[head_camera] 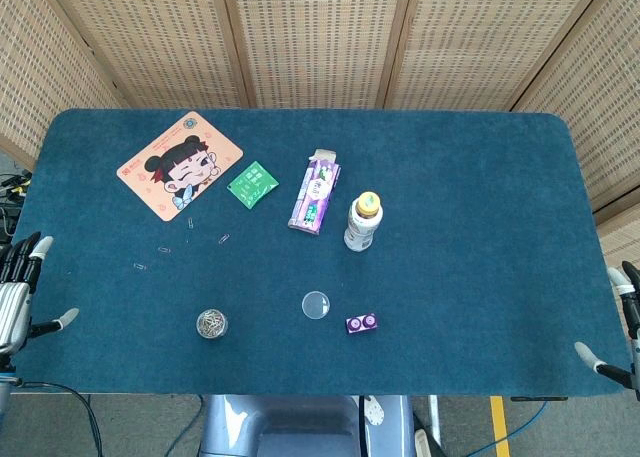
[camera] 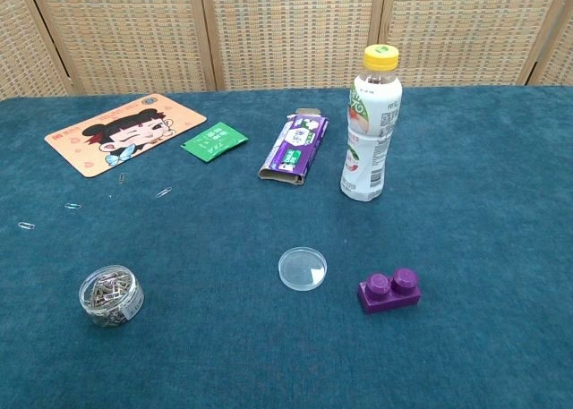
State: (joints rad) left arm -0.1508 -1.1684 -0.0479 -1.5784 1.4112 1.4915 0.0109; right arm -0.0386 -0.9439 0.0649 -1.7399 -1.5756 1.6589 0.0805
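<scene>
While both arms hang off the desk (head_camera: 480,227) edges, the left robot hand (head_camera: 18,287) and right robot hand (head_camera: 622,332) hold nothing, fingers spread apart. On the left one's side, a small clear tub (camera: 111,294) full of paper clips stands uncovered, its clear round lid (camera: 303,268) lying near a purple brick (camera: 389,290). The yellow-capped bottle (camera: 372,136) stands upright, its label writing too small to read.

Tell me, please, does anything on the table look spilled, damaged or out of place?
Yes. A few loose paper clips lie scattered on the cloth left of centre, away from the clip jar, whose clear lid lies apart. The purple box lies flat with one end open.
</scene>
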